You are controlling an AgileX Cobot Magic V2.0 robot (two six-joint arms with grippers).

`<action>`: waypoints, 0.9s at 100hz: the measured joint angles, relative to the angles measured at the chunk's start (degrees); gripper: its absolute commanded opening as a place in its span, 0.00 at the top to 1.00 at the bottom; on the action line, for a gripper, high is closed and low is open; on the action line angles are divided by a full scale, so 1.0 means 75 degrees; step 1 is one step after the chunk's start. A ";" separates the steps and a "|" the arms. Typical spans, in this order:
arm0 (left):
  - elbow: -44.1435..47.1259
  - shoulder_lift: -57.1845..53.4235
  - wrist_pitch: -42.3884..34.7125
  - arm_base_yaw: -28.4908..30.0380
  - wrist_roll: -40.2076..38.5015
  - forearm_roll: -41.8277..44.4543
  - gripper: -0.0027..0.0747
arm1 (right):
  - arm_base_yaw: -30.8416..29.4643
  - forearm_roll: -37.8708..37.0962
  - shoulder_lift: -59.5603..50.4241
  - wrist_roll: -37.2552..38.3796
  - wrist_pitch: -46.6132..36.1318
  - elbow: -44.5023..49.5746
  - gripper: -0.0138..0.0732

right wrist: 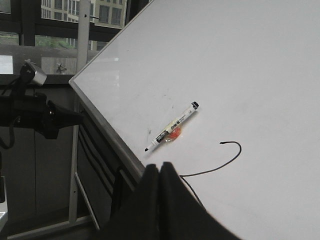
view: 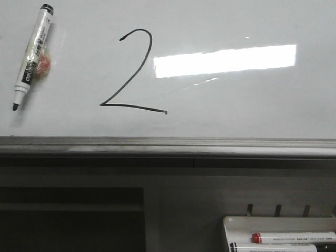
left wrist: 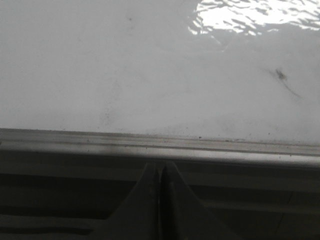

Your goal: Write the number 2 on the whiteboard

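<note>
A thin black number 2 (view: 131, 73) is drawn on the glossy whiteboard (view: 252, 110), left of the bright light reflection. Part of it shows in the right wrist view (right wrist: 227, 160). A white marker with a black tip (view: 32, 55) lies stuck on the board at the upper left, also in the right wrist view (right wrist: 172, 131). My left gripper (left wrist: 160, 167) is shut and empty, just below the board's grey lower edge (left wrist: 150, 145). My right gripper (right wrist: 159, 167) is shut and empty, off the board near its edge. Neither gripper shows in the front view.
A white marker tray (view: 233, 226) with a red-capped marker (view: 294, 237) hangs below the board at the lower right. A dark shelf opening (view: 71, 220) lies below left. In the right wrist view a camera on a black arm (right wrist: 35, 107) stands beside the board.
</note>
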 measured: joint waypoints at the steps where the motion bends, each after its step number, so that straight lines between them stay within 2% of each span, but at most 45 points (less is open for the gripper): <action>1: 0.0000 0.0000 0.0000 0.0000 0.0000 0.0000 0.99 | 0.0000 0.0000 0.0000 0.0000 0.0000 0.0000 0.92; 90: 0.0000 0.0000 0.0197 0.0000 0.0000 0.0014 0.99 | 0.0000 0.0000 0.0000 0.0000 0.0000 0.0005 0.92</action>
